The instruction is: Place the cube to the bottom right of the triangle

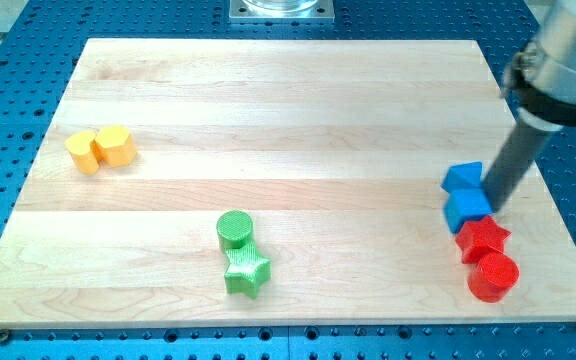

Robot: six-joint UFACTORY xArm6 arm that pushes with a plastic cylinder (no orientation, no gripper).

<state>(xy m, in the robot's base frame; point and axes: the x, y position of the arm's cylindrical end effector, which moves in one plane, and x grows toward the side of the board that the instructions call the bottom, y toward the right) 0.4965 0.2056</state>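
Observation:
A blue triangle (462,177) lies near the board's right edge. A blue cube (466,209) sits just below it, touching it. My tip (492,208) is at the cube's right side, against or very near it, and to the lower right of the triangle. The dark rod slants up to the view's top right.
A red star (483,239) lies right below the cube, with a red cylinder (493,277) under it. A green cylinder (235,229) and green star (247,271) sit at bottom centre. Two yellow blocks (101,149) lie at the left. The wooden board (268,100) ends close to the right.

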